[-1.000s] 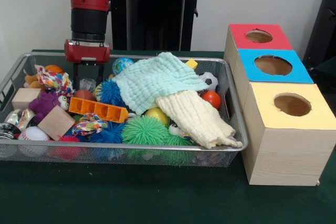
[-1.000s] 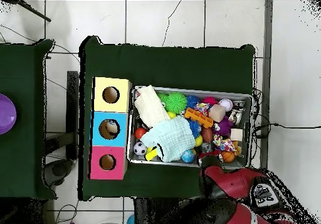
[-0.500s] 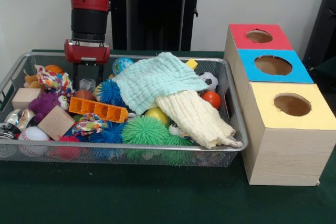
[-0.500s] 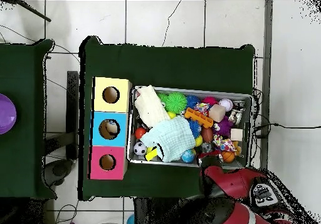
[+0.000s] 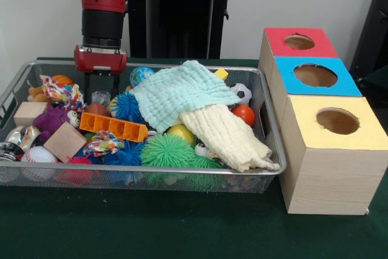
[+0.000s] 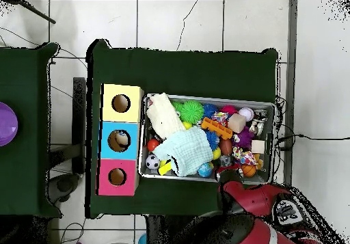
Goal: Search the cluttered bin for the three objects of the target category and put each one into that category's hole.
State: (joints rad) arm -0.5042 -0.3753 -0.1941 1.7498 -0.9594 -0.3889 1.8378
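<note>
- Your gripper (image 5: 101, 94) hangs inside the wire bin (image 5: 267, 125) near its far left corner; its two dark fingers (image 5: 88, 88) stand apart with nothing gripped between them, so it is open and empty.
- Its tips sit on either side of a small clear ball (image 5: 101, 97), beside a blue spiky ball (image 5: 127, 106) and just behind the orange block with square holes (image 5: 113, 127).
- You cannot tell from the pictures which category is the target; the bin holds balls, cloths, wooden blocks and soft toys.
- A mint cloth (image 5: 182, 92) lies across the middle of the bin, over a cream cloth (image 5: 225, 136) that reaches the front right corner.
- An orange ball (image 5: 244, 114) and a small soccer ball (image 5: 242, 92) lie against the bin's right wall.
- A green spiky ball (image 5: 168, 150) lies at the front edge, and a baseball (image 5: 37, 156) at the front left corner.
- Two wooden blocks (image 5: 65, 141) and a purple plush toy (image 5: 50, 119) sit at the left end.
- The box with three holes (image 5: 315, 119) stands just beside the bin's right wall: red top (image 5: 299, 42) farthest back, blue (image 5: 315, 76) in the middle, yellow (image 5: 337, 122) nearest the front.
- In the overhead view something pale shows inside the blue hole (image 6: 119, 141).
</note>
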